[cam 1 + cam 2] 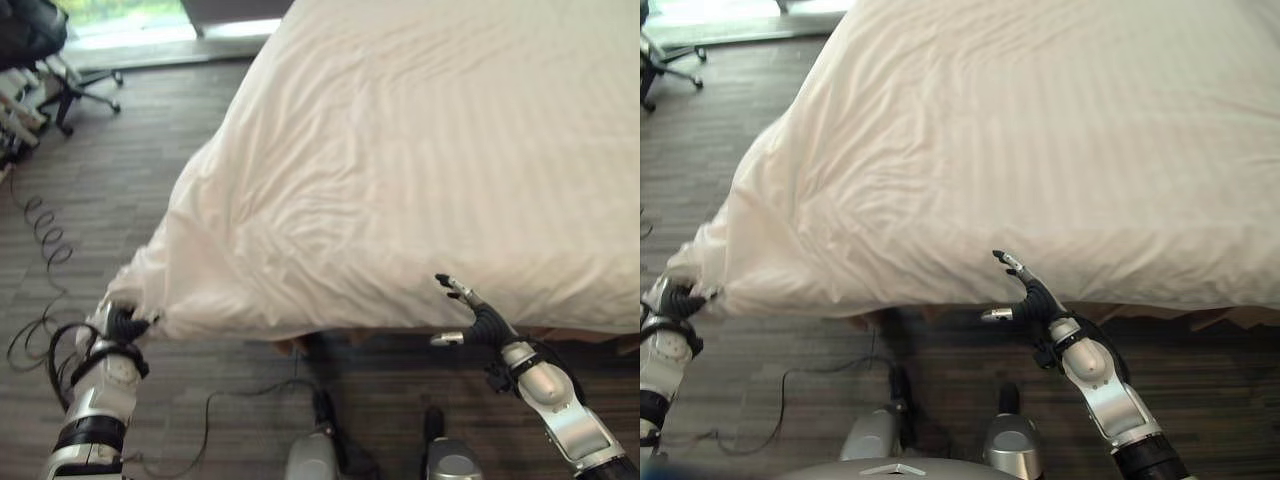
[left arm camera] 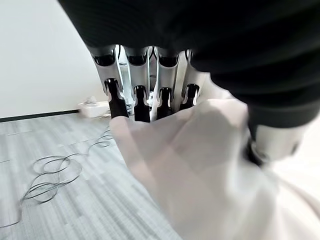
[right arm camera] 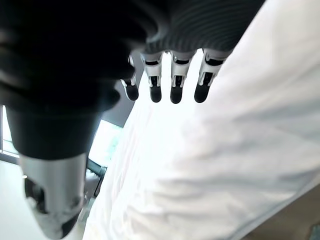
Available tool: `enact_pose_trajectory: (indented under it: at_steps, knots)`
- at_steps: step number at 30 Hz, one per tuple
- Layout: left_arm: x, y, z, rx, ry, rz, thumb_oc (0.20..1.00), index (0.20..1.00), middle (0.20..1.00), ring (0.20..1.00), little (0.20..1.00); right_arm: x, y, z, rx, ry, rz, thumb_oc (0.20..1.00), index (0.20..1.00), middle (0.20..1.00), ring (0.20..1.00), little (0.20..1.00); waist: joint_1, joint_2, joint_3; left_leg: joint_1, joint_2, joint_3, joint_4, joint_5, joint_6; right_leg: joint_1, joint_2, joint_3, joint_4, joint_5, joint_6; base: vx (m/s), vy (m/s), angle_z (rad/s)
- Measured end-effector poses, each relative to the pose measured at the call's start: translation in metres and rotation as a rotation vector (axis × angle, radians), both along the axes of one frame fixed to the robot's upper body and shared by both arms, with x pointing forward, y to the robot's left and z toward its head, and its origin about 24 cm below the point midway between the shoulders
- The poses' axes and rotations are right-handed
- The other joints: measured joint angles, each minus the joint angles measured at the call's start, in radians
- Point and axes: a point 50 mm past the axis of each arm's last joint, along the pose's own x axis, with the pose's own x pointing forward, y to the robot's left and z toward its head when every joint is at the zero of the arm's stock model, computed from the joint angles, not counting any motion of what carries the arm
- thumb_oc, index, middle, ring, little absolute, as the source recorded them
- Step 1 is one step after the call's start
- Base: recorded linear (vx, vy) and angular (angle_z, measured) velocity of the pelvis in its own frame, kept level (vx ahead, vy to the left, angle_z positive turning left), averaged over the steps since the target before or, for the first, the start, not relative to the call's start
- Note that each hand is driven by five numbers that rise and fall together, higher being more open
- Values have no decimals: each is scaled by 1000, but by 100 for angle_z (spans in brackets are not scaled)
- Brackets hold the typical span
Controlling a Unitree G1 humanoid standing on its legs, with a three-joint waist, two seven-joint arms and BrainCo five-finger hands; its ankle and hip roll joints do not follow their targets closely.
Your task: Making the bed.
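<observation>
A white duvet covers the bed and hangs over its near edge. Its near left corner droops toward the floor. My left hand is low at the left, fingers curled round that corner; the left wrist view has the white cloth bunched between the fingers and the thumb. My right hand hovers just off the duvet's front edge, fingers straight and thumb spread, holding nothing. In the right wrist view the fingers point along the duvet's side.
Dark wood-plank floor runs along the bed's left side. An office chair stands at the far left near a bright window. A coiled cable lies on the floor left of the bed.
</observation>
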Motion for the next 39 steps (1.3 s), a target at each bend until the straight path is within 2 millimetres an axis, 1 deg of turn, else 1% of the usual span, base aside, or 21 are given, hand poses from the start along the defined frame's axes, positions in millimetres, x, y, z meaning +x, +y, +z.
enact_pose_trajectory:
  at_steps: [3, 4, 5, 7, 8, 11, 15, 16, 17, 18, 19, 20, 21, 23, 24, 27, 29, 32, 35, 36, 39]
  knots:
    - [-28, 9, -20, -33, 112, 121, 1000, 1000, 1000, 1000, 1000, -20, -11, -16, -17, 82, -38, 1000, 1000, 1000, 1000, 1000, -39, 2, -41, 7, -9, 16, -26, 7, 8, 24, -12, -32, -59, 25, 6, 72, 153, 19]
    - [-38, 12, -23, -36, 137, 152, 1000, 1000, 1000, 1000, 1000, -22, -13, -18, -23, 93, -41, 1000, 1000, 1000, 1000, 1000, -46, 6, -43, 6, -11, 12, -26, 24, 25, 30, -6, -35, -64, 29, 9, -22, 116, 17]
    - [-50, 16, -26, -34, 162, 187, 1000, 1000, 1000, 1000, 1000, -27, -17, -21, -28, 113, -54, 1000, 1000, 1000, 1000, 1000, -48, 8, -46, 10, -18, 1, -25, 31, 20, 36, -11, -39, -64, 30, 12, 23, 93, 19]
    - [-54, 17, -21, -13, 141, 178, 1000, 1000, 1000, 1000, 1000, -32, -20, -23, -29, 125, -69, 1000, 1000, 1000, 1000, 1000, -43, 7, -47, 15, -25, -6, -21, 32, 20, 51, -17, -56, -63, 28, 15, -25, 55, 21]
    - [-50, 17, -13, 11, 96, 149, 1000, 1000, 1000, 1000, 1000, -32, -20, -23, -26, 125, -73, 1000, 1000, 1000, 1000, 1000, -37, 0, -51, 17, -29, -12, -21, 32, 21, 53, -19, -57, -64, 26, 17, -73, 31, 13]
    - [-14, 8, 34, 155, -97, 15, 1000, 1000, 1000, 1000, 1000, -30, -19, -21, -9, 107, -83, 1000, 1000, 1000, 1000, 1000, 9, -26, -64, 18, -27, -10, -24, 28, 20, 51, -18, -56, -64, 20, 24, -5, 17, 3]
    - [28, -23, 83, 243, -378, -130, 1000, 1000, 1000, 1000, 1000, -29, -23, -20, 0, 98, -111, 1000, 1000, 1000, 1000, 1000, 9, -46, -76, -8, -19, -9, -27, 23, 14, 19, -20, -50, -50, 6, 25, 0, 0, 0]
    - [43, -40, 91, 164, -513, -159, 1000, 1000, 1000, 1000, 1000, -31, -24, -21, 4, 106, -122, 1000, 1000, 1000, 1000, 1000, 10, -49, -77, -18, -20, -9, -27, 24, 15, 5, -21, -49, -44, 6, 25, -21, 16, 5]
    - [50, -48, 94, 116, -577, -177, 382, 382, 382, 382, 382, -31, -22, -22, 7, 108, -119, 1000, 1000, 1000, 1000, 1000, 9, -49, -77, -24, -21, -9, -27, 29, 18, 0, -23, -49, -42, 7, 25, -31, 45, -5]
    - [61, -65, 97, 2, -677, -219, 200, 200, 200, 200, 200, -29, -20, -21, 14, 104, -116, 1000, 1000, 1000, 1000, 1000, 7, -51, -78, -32, -21, -6, -27, 33, 19, -18, -25, -43, -37, 10, 27, -31, 47, -19]
    - [72, -82, 93, -155, -759, -243, 200, 200, 200, 200, 200, -28, -19, -21, 19, 99, -115, 1000, 1000, 1000, 1000, 1000, -2, -56, -76, -34, -24, 5, -27, 35, 20, -31, -29, -29, -38, 16, 28, -59, 67, -37]
    - [85, -100, 91, -400, -869, -255, 200, 200, 200, 200, 200, -25, -17, -22, 20, 102, -106, 1000, 1000, 1000, 1000, 1000, 0, -56, -74, -36, -28, 21, -27, 35, 21, -36, -35, -15, -44, 31, 36, -63, 49, -36]
    - [89, -110, 88, -529, -899, -271, 200, 200, 200, 200, 200, -24, -15, -22, 22, 104, -99, 1000, 1000, 1000, 1000, 1000, -15, -62, -72, -37, -29, 28, -27, 35, 21, -42, -36, -7, -51, 39, 40, -86, 46, -28]
    - [103, -146, 78, -971, -1000, -303, 200, 200, 200, 200, 200, -18, -6, -23, 37, 102, -73, 1000, 1000, 1000, 1000, 1000, -47, -63, -62, -54, -31, 48, -27, 39, 24, -65, -39, 11, -69, 58, 44, -40, 41, -25]
    - [106, -156, 75, -1079, -1016, -307, 200, 200, 200, 200, 200, -16, -4, -23, 37, 99, -63, 1000, 1000, 1000, 1000, 1000, -48, -62, -55, -57, -31, 53, -27, 44, 25, -67, -39, 19, -69, 61, 43, -28, 41, -29]
    - [118, -206, 67, -1502, -1066, -305, 200, 200, 200, 200, 200, -14, 1, -24, 42, 103, -49, 1000, 1000, 1000, 1000, 1000, -89, -69, -28, -73, -24, 83, -26, 44, 23, -110, -33, 50, -70, 69, 42, -117, -1, -28]
    - [129, -229, 79, -1678, -1124, -317, 200, 200, 200, 200, 200, -7, 5, -24, 39, 99, -33, 1000, 1000, 1000, 1000, 1000, -104, -71, -2, -109, -16, 93, -24, 50, 22, -153, -23, 64, -68, 82, 39, -91, -25, -26]
    - [143, -245, 103, -1792, -1196, -371, 200, 200, 200, 200, 200, 4, 12, -16, 41, 57, -5, 1000, 1000, 1000, 1000, 1000, -115, -74, 51, -131, -8, 108, -21, 60, 24, -187, -13, 84, -65, 102, 30, -100, -28, -21]
    - [161, -254, 145, -1867, -1298, -479, 200, 200, 200, 200, 200, 20, 23, -4, 53, 2, 35, 1000, 1000, 1000, 1000, 1000, -129, -83, 105, -191, 3, 109, -21, 75, 29, -250, -4, 88, -65, 121, 27, -111, -24, -7]
    - [169, -257, 172, -1876, -1348, -556, 200, 200, 200, 200, 200, 31, 29, 5, 51, -38, 53, 1000, 1000, 1000, 1000, 1000, -130, -95, 151, -211, 7, 108, -21, 83, 28, -270, 1, 89, -65, 131, 25, -62, -15, -4]
    - [182, -250, 210, -1815, -1428, -626, 200, 200, 200, 200, 200, 42, 38, 19, 75, -97, 77, 1000, 1000, 1000, 1000, 1000, -138, -120, 215, -245, 14, 109, -21, 89, 27, -309, 6, 89, -65, 139, 23, -114, -26, -4]
